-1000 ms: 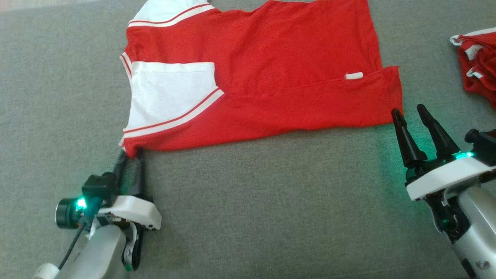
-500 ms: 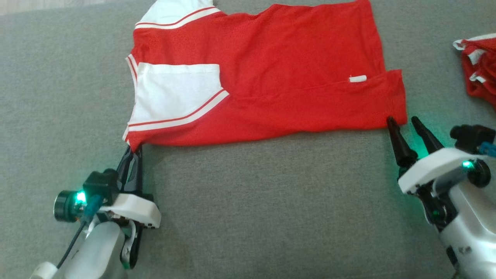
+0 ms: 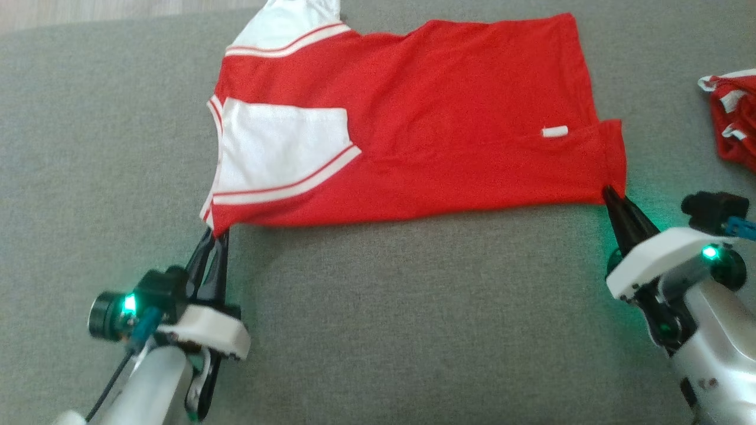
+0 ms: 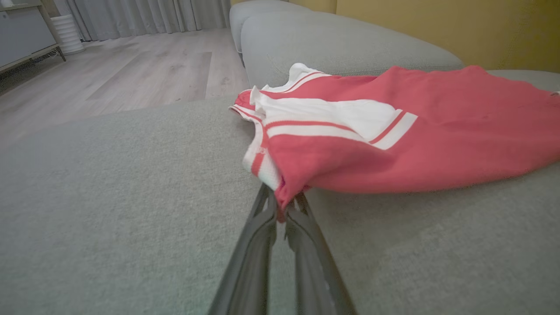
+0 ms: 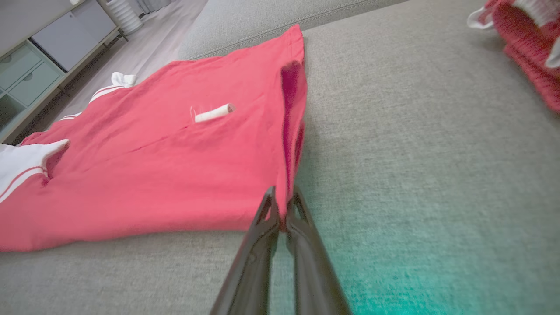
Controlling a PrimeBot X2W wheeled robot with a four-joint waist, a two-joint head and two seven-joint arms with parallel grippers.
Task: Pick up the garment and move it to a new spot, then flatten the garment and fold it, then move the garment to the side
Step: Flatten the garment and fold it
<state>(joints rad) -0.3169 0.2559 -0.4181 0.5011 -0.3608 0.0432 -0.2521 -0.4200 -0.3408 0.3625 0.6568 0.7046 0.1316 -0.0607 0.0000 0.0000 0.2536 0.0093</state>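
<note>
Left hand (image 3: 214, 231), right hand (image 3: 608, 192) pinch garment (image 3: 449, 118) near-edge corners.

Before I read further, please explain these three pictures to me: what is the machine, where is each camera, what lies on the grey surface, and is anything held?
This is a robot with two arms, each ending in a gripper with two long dark fingers. One picture looks down from its head; the other two look along the fingers from each wrist. On the grey cushion lies a red shirt with white sleeves, spread flat. The left gripper is shut on the shirt's near corner by the sleeve, as the left wrist picture shows. The right gripper is shut on the other near corner. A second red and white cloth lies apart, far right.
</note>
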